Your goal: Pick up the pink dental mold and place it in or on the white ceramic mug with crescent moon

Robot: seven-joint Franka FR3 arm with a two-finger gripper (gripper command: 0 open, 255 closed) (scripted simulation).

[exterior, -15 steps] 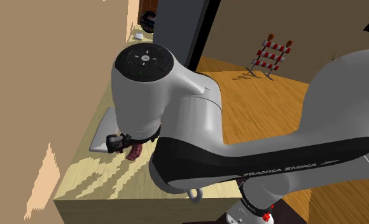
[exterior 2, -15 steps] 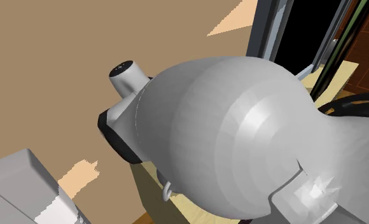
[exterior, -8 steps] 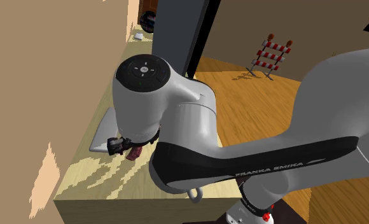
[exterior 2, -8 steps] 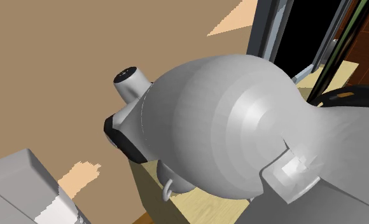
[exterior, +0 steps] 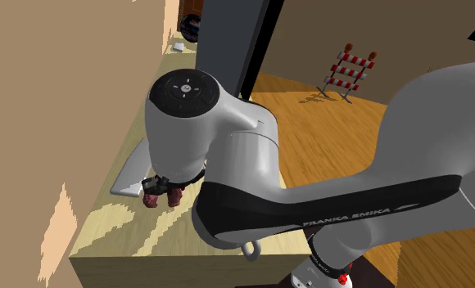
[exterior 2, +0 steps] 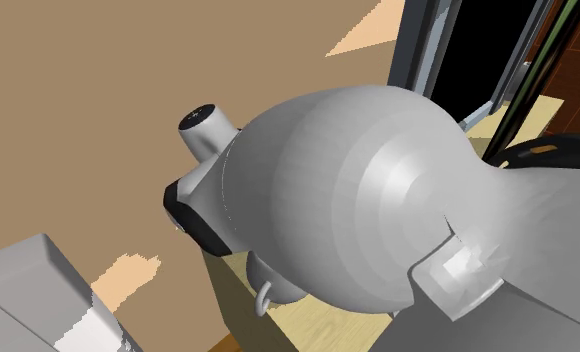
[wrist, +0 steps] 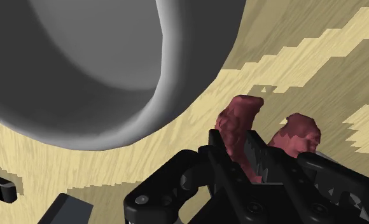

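Whereas half a second earlier the gripper (wrist: 239,147) stood beside the dental mold (wrist: 240,114), its fingers now clamp that dark pink piece between them over the pale counter (wrist: 304,57); transfer toward the mug can likely begin.

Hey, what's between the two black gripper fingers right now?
The dark pink dental mold. In the wrist view, one of its lobes is clasped between the fingers of the gripper, and the other lobe sits just outside them.
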